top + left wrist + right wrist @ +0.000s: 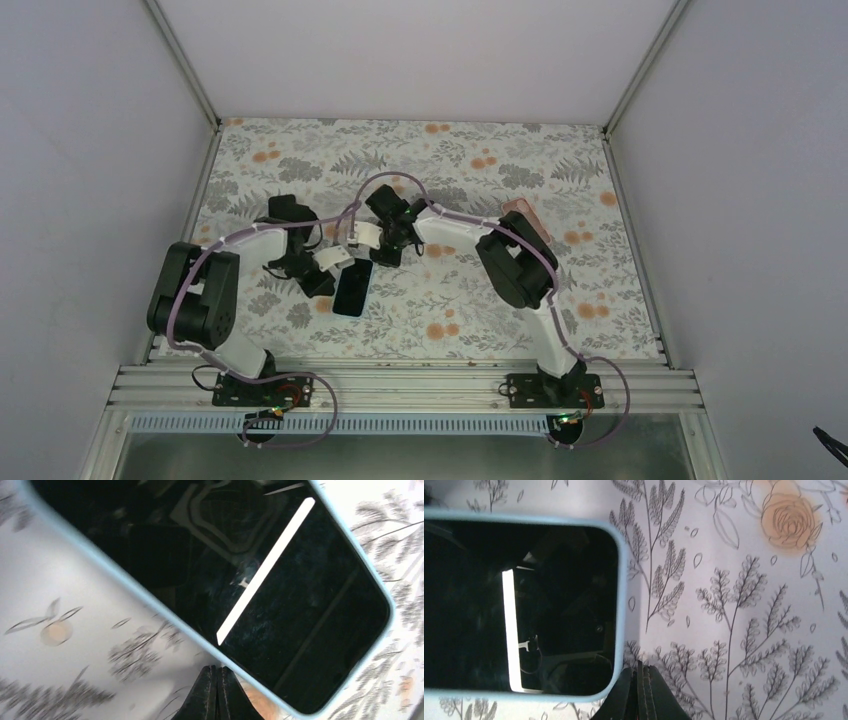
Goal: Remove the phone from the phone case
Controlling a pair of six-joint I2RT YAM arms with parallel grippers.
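Near the middle of the desk [480,300], somewhat toward its left edge, the phone [352,288] is seen lying flat with its dark screen up, seated in the pale blue phone case [622,605], whose rim is visible all round the glass. The long axis runs from the near edge toward the far edge, with the far end leaning slightly to the right. The left gripper [216,680] is held against the left long side of the case, apparently closer to the near corner, and its fingers are pressed together with nothing between them. The right gripper [639,680] is placed just beside a corner of the far short end, the body of the phone stretching away from it toward the near edge; its fingers are likewise clenched on nothing. Whether either tip actually touches the rim cannot be told. Both arms are judged about equally near, so the coming move is taken to turn on the far end: one tip would have to be hooked under the rim there while the phone is pinned by the other.
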